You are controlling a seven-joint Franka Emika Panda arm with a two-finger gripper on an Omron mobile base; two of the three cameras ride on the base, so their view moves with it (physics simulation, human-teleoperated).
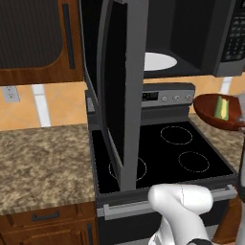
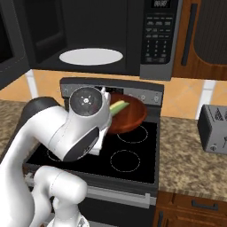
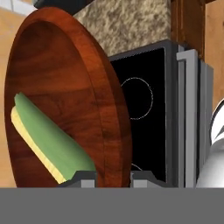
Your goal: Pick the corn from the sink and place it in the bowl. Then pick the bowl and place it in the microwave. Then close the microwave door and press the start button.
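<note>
Your hand (image 3: pixel 113 177) is gripping the rim of the bowl (image 3: pixel 65 92), one dark fingertip sitting inside the wall and the other outside, pinched tight on the reddish-brown wood. In the hand view the bowl is rising straight ahead of the fingertips, filling the space in front and to one side of them. The corn (image 3: pixel 48 140) is lying inside the bowl, close against the inner fingertip, its long axis running from near the hand out toward the far wall of the bowl, green husk uppermost and yellow kernels showing beneath.

In the right base view the hand is holding the bowl (image 2: pixel 126 116) in the air above the stove (image 2: pixel 128 153), over the back burner rings, with the corn (image 2: pixel 118 107) resting near the gripped edge. The bowl is looking clearly tilted there.

Beyond and above the hand, the microwave (image 2: pixel 157 40) is standing with its cavity exposed and a white round turntable plate (image 2: pixel 91 56) lying on its floor. The cavity opening is sitting higher than the bowl and further from you, so the coming move seems to call for lifting up and then pushing forward.

The microwave door (image 1: pixel 117 91) is hanging swung wide, out to the left of the hand, well apart from the bowl (image 1: pixel 217 112).

A toaster (image 2: pixel 214 128) is sitting on the countertop (image 2: pixel 190 164) off to the right of the hand.
</note>
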